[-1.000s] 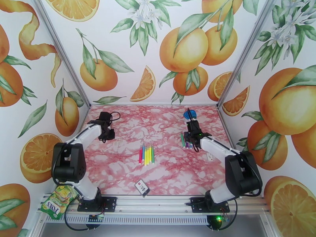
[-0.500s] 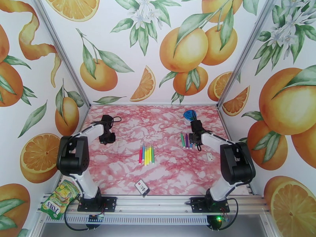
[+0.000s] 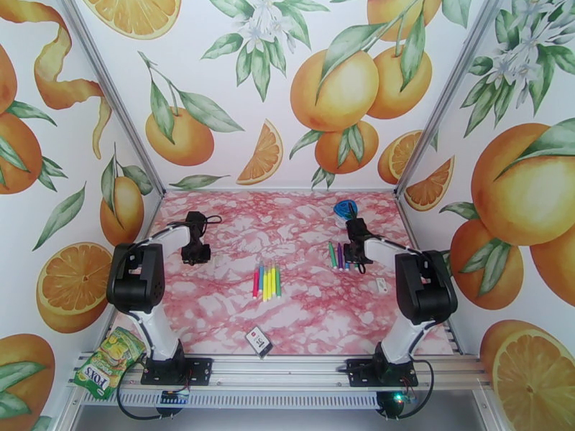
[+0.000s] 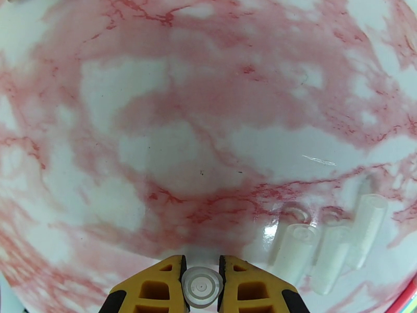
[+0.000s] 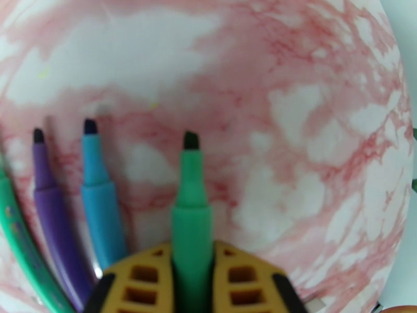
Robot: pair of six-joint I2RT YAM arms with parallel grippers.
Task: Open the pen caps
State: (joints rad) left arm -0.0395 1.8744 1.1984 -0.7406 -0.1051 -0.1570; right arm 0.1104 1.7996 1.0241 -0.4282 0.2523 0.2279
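Observation:
In the left wrist view my left gripper [image 4: 200,272] is shut on a small clear pen cap [image 4: 200,287], seen end-on just above the marbled table. Three more clear caps [image 4: 324,245] lie side by side to its right. In the right wrist view my right gripper [image 5: 191,252] is shut on an uncapped green pen [image 5: 191,204], tip pointing away. Uncapped blue [image 5: 99,199], purple [image 5: 52,209] and green [image 5: 18,246] pens lie to its left. From above, the left gripper [image 3: 195,254] sits at the table's left and the right gripper [image 3: 357,261] beside those pens [image 3: 336,254].
A row of several capped pens [image 3: 267,281] lies mid-table. A round blue-lidded container [image 3: 346,208] stands at the back right. A small card [image 3: 259,341] lies near the front edge, a white tag [image 3: 382,285] by the right arm, and a snack packet [image 3: 108,364] off the front left corner.
Both arms have folded more upright, their elbows drawn in towards the table. The right gripper has slid slightly back from the container, now more in view. Both grips are unchanged.

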